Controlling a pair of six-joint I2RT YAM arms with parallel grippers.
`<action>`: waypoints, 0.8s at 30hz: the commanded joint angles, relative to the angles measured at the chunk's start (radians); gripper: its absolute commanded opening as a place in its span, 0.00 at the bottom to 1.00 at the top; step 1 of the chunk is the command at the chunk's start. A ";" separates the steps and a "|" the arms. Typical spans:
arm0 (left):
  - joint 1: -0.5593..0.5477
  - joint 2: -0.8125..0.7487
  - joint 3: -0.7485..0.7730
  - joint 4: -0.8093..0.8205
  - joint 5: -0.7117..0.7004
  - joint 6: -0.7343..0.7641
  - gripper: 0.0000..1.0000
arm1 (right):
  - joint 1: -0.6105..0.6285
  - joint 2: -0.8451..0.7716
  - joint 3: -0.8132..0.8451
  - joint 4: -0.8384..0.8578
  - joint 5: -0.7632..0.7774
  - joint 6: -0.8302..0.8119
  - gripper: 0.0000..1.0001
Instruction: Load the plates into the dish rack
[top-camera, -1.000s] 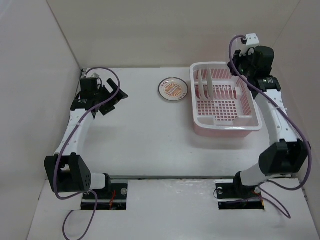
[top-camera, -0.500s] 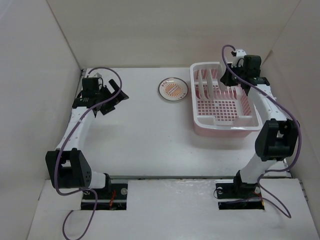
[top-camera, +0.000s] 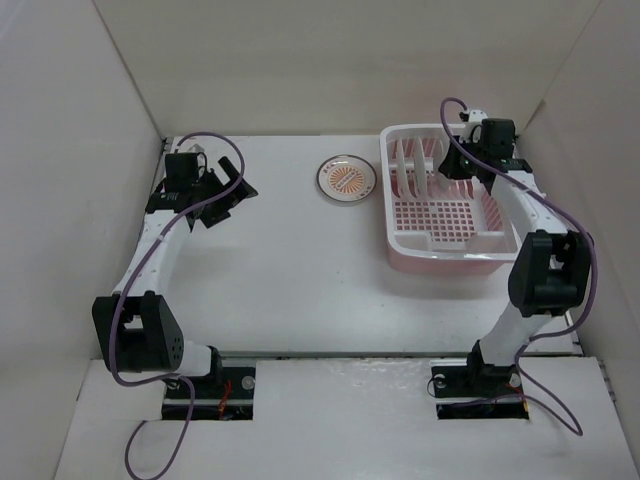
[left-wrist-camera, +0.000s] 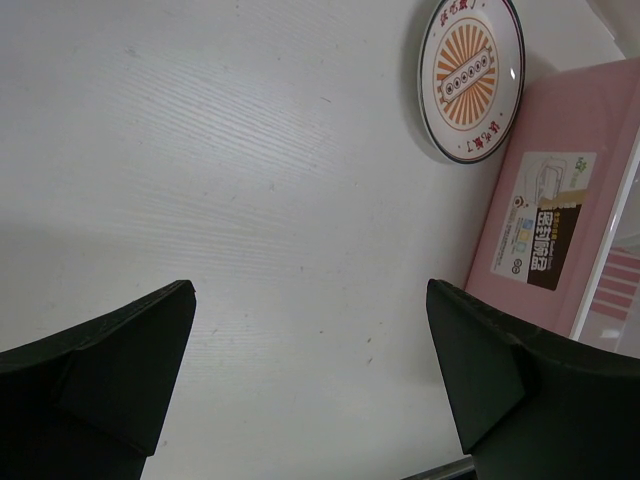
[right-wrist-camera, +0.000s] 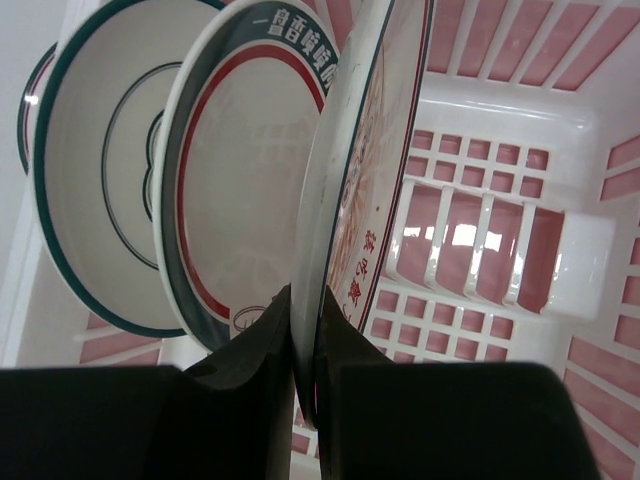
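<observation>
The pink dish rack (top-camera: 455, 250) stands at the back right. My right gripper (right-wrist-camera: 306, 335) is shut on the rim of an orange-centred plate (right-wrist-camera: 365, 160) held on edge inside the dish rack (right-wrist-camera: 520, 250), over the dividers. Two more plates stand upright beside it: a dark-rimmed one (right-wrist-camera: 240, 190) and a green-rimmed one (right-wrist-camera: 100, 180). They show in the top view (top-camera: 412, 170) too. A second sunburst plate (top-camera: 345, 178) lies flat on the table left of the rack, also in the left wrist view (left-wrist-camera: 470, 75). My left gripper (top-camera: 222, 198) is open and empty at the far left.
White walls enclose the table on the left, back and right. The rack's pink side with a label (left-wrist-camera: 540, 235) lies just right of the flat plate. Purple cables loop off both arms.
My right gripper has moved left and down from above the rack's back right corner into the rack with its plate. The left arm has stayed still.
</observation>
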 joint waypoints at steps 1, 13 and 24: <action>-0.005 -0.002 0.044 0.012 0.006 0.020 1.00 | -0.004 0.011 0.014 0.086 0.006 0.018 0.00; -0.005 -0.011 0.035 0.012 0.015 0.020 1.00 | -0.004 0.049 0.044 0.064 0.016 0.027 0.32; -0.005 0.000 -0.017 0.107 0.038 -0.003 1.00 | -0.004 -0.090 0.064 0.044 0.090 0.069 0.87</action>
